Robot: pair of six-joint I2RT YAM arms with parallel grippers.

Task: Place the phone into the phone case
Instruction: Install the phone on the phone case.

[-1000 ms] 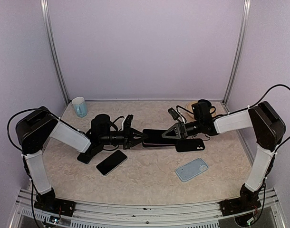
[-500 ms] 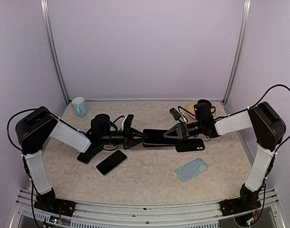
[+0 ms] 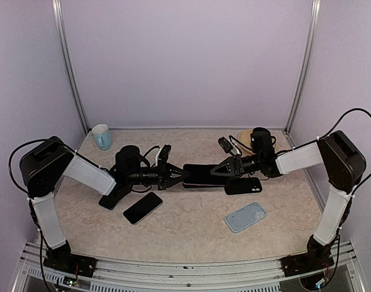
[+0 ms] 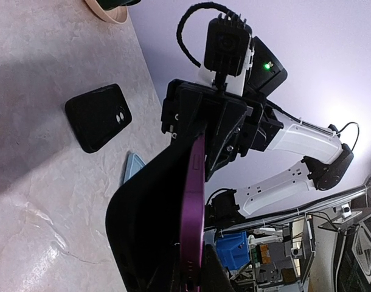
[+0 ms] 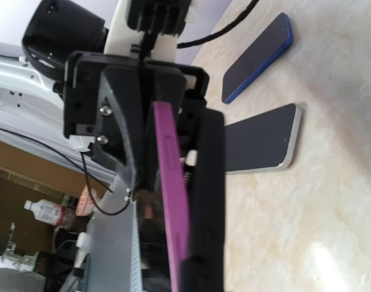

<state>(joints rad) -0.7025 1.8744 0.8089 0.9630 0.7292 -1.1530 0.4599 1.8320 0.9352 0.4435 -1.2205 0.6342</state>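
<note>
Left claw: clenched on one end of the purple phone.
Right claw: closing on the opposite end.
Phone: between both claws above the middle of the surface, with the black case against one face.
Progress: phone and case are together, but I cannot tell whether it is fully seated. Pressing home likely remains.
Axis: runs left to right, claw to claw, with the phone held flat.

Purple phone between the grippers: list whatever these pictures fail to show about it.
1. Which face is the screen: both wrist views see the purple phone edge-on; top view too small.
2. Its near end: cut off by the left wrist view's bottom edge.
3. Whether the right gripper grips it: fingers blur dark in the right wrist view.
</note>
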